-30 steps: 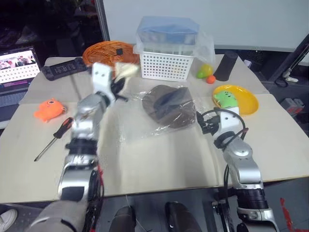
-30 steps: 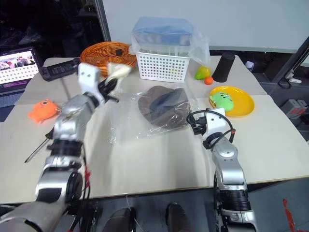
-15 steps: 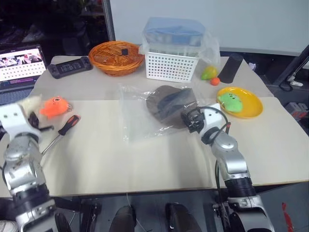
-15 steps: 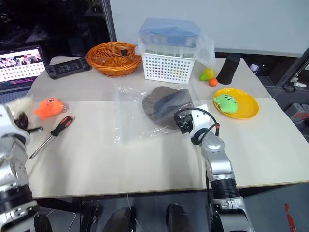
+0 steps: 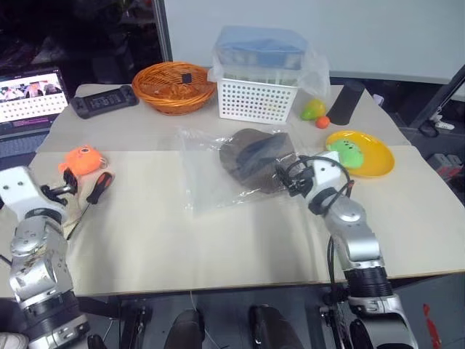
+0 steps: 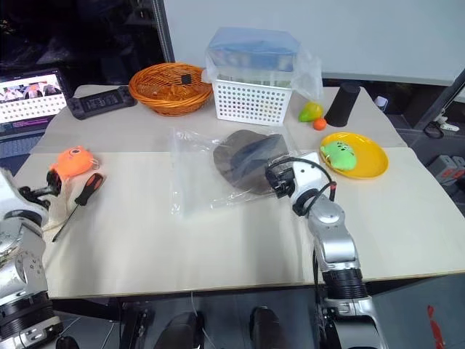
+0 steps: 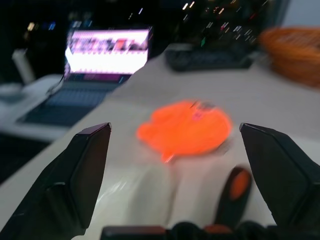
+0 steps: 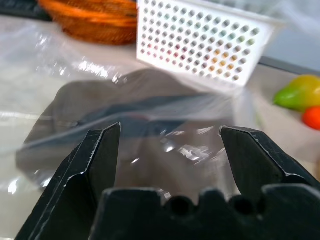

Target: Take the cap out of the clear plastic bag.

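The task is barely begun: the cap (image 6: 249, 161) still lies inside the clear plastic bag (image 6: 211, 174), which rests flat in the middle of the table (image 6: 182, 247), the cap bunched toward the bag's right end. The right gripper (image 8: 170, 150) hovers just at that end with its fingers spread wide and nothing between them; in its wrist view the dark fabric sits right ahead under the glossy film. What remains, as I judge it, is the whole extraction: getting into the bag, gripping the cap and drawing it out while the bag is kept down. The left gripper (image 7: 175, 165) is well away at the near left edge, jaws wide and empty, facing the orange toy (image 7: 186, 127) and the screwdriver (image 6: 78, 200). Of the containers, the white perforated basket (image 6: 251, 98) at the far middle carries a blue box (image 6: 253, 49) wrapped in clear plastic. The orange wicker basket (image 6: 168, 89) to its left holds a small dark item I cannot identify. The yellow plate (image 6: 367, 166), on the right, holds a green toy (image 6: 337, 153).
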### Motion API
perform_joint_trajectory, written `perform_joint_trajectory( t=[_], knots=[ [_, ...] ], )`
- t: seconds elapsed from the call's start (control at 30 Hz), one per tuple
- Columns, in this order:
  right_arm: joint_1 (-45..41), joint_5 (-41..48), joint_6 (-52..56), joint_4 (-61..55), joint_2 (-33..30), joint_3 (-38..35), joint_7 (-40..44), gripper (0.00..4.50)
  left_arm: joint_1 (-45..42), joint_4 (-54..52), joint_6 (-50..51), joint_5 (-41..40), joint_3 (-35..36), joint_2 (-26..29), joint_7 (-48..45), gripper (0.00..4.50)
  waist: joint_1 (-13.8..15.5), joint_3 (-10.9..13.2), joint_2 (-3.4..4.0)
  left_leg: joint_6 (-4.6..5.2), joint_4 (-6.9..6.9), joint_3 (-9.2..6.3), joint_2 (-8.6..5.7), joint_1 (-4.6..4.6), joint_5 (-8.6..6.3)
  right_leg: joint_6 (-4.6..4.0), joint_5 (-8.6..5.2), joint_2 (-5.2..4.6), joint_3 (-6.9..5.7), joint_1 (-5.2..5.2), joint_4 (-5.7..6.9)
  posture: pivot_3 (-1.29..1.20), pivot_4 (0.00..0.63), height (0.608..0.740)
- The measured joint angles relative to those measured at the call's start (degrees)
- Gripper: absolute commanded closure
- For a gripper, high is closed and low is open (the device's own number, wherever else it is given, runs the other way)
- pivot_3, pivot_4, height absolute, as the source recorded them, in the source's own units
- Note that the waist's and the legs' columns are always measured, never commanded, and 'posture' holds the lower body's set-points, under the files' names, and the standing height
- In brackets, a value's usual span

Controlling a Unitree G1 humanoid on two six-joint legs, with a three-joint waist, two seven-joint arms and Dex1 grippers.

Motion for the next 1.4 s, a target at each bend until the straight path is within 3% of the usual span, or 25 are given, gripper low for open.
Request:
perform_joint_trajectory(
  t=[0.27,0.43,0.57,0.7,0.83,0.9,1.03,1.17,1.4],
  knots=[
    [-3.71,18.9,32.17,-12.06,-3.17,-6.86,0.91,0.67,0.23,-4.44,-2.87,3.29,-15.38,-0.23,-5.61,0.05,-0.5,-0.01,-0.01,0.02,-0.01,0.01,0.04,0.0,-0.01,-0.04,-0.03,0.06,0.01,-0.01,0.0,0.0,0.15,0.74],
    [-3.25,34.6,56.94,-13.91,4.76,-18.49,-5.31,0.67,-0.29,-3.66,-4.49,3.81,-17.09,-0.22,-6.46,0.05,-0.37,-0.01,0.0,0.03,-0.01,0.01,0.03,-0.01,0.0,-0.04,-0.02,0.05,0.04,-0.02,0.03,0.0,0.15,0.74],
    [-2.03,40.03,64.66,-14.96,13.92,-28.45,-12.33,0.67,-0.54,-2.08,-5.88,3.58,-17.21,-0.73,-7.0,0.05,-0.26,-0.02,-0.01,0.03,0.0,-0.02,0.03,-0.06,-0.01,0.03,-0.06,0.05,-0.02,-0.03,-0.01,0.0,0.15,0.74],
    [-1.77,44.13,66.06,-13.15,22.64,-34.68,-19.18,0.67,-0.62,-3.48,-5.4,-0.17,-18.82,-1.18,-11.16,0.05,-0.35,-0.02,0.0,0.04,0.01,-0.02,0.02,-0.11,0.0,0.06,-0.06,0.03,-0.02,-0.05,-0.05,0.0,0.15,0.74],
    [-1.81,45.2,63.44,-9.81,22.95,-37.02,-24.32,0.67,0.2,-8.8,1.05,-9.07,-18.91,1.54,-18.85,0.05,-0.41,-0.01,0.03,0.04,0.01,-0.03,0.02,-0.1,-0.01,0.14,-0.12,0.04,-0.04,-0.05,-0.08,0.0,0.15,0.74],
    [-1.81,45.47,60.93,-7.71,22.96,-37.06,-25.62,0.67,1.67,-12.53,6.31,-15.23,-18.87,5.92,-23.83,0.05,-0.9,-0.01,0.07,0.05,0.0,-0.04,0.06,-0.09,-0.01,0.32,-0.24,0.07,-0.04,-0.05,-0.07,0.0,0.15,0.74],
    [-1.83,46.34,56.04,-3.39,22.95,-35.25,-25.89,0.67,5.1,-17.38,16.05,-25.9,-15.57,14.59,-30.92,0.05,-2.04,-0.02,0.15,0.05,-0.01,-0.05,0.08,-0.05,-0.01,0.35,-0.26,0.09,-0.03,-0.04,-0.06,0.0,0.15,0.74],
    [-2.03,47.06,50.65,1.03,22.95,-33.51,-24.38,0.67,7.68,-19.49,21.52,-31.39,-10.99,22.69,-36.02,0.05,-2.19,-0.05,0.18,0.06,-0.01,-0.07,0.09,0.03,-0.01,0.33,-0.29,0.09,-0.04,0.03,-0.1,0.0,0.15,0.74],
    [-4.67,47.52,39.51,11.39,22.62,-29.33,-19.87,0.67,9.49,-22.25,25.09,-36.86,-8.45,24.6,-36.17,0.05,-2.56,-0.09,0.15,0.05,-0.06,-0.08,0.12,0.15,-0.02,-0.01,-0.49,0.1,-0.05,0.12,-0.13,0.0,0.15,0.74]
  ],
)
